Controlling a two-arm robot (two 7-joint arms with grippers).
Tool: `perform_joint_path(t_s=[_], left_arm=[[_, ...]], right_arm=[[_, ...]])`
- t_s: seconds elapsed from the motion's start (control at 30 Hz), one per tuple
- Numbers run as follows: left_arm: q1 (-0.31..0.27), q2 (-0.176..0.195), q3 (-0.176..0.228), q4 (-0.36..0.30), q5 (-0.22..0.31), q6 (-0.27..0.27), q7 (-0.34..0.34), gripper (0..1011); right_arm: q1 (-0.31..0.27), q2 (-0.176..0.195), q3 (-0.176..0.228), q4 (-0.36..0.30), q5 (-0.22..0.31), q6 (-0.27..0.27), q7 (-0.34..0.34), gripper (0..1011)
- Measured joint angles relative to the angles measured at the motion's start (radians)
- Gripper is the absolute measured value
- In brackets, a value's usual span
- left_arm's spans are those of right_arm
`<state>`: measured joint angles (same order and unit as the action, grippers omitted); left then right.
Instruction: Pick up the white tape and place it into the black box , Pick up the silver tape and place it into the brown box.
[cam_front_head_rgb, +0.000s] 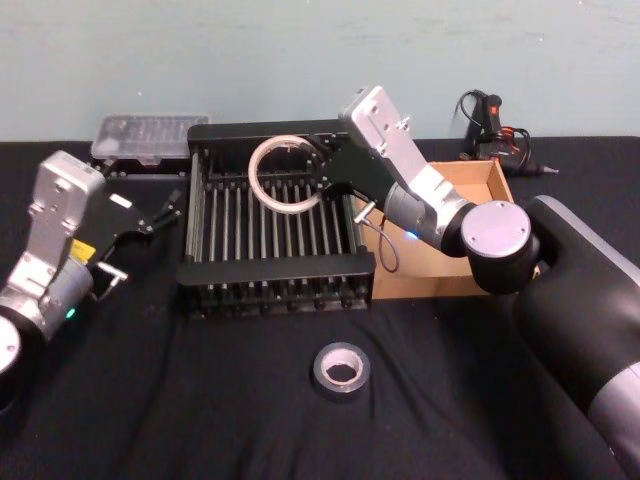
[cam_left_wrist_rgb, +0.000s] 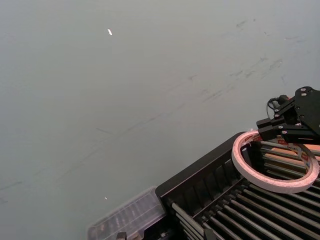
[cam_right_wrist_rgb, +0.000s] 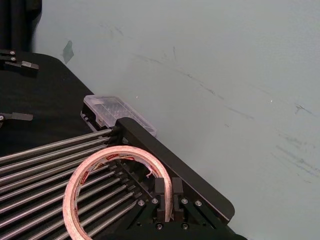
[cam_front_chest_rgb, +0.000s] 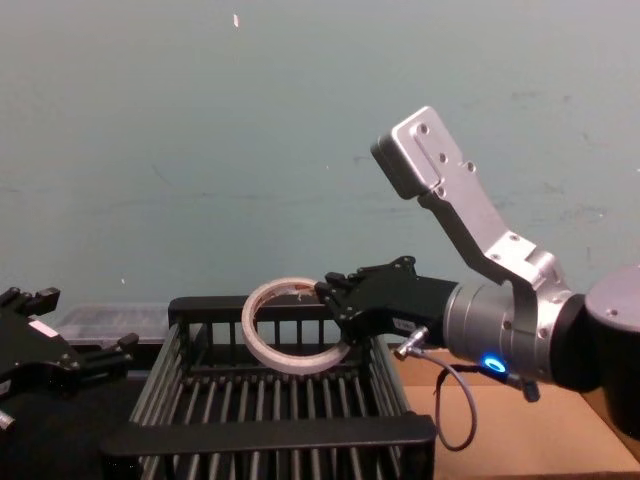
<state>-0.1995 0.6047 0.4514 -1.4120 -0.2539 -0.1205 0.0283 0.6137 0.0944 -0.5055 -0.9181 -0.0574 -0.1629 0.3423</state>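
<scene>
White tape is held clamped by the right gripper above the black box; left gripper is parked, spread wide.

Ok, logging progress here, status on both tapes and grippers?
Right gripper shut on white tape, held above black box. Left gripper open, idle left of box. Silver tape on table, untouched. Brown box partly covered by right arm.
</scene>
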Motion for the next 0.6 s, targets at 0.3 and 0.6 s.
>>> perform_joint_path(t_s=[0.3, 0.6], left_arm=[[0.0, 0.0, 0.0, 0.0, 0.0, 0.0, 0.0, 1001], [0.0, 0.0, 0.0, 0.0, 0.0, 0.0, 0.0, 1001]], right_arm=[[-0.001, 0.002, 0.001, -0.004, 0.003, 0.002, 0.0, 201], [-0.002, 0.002, 0.002, -0.005, 0.004, 0.003, 0.001, 479]])
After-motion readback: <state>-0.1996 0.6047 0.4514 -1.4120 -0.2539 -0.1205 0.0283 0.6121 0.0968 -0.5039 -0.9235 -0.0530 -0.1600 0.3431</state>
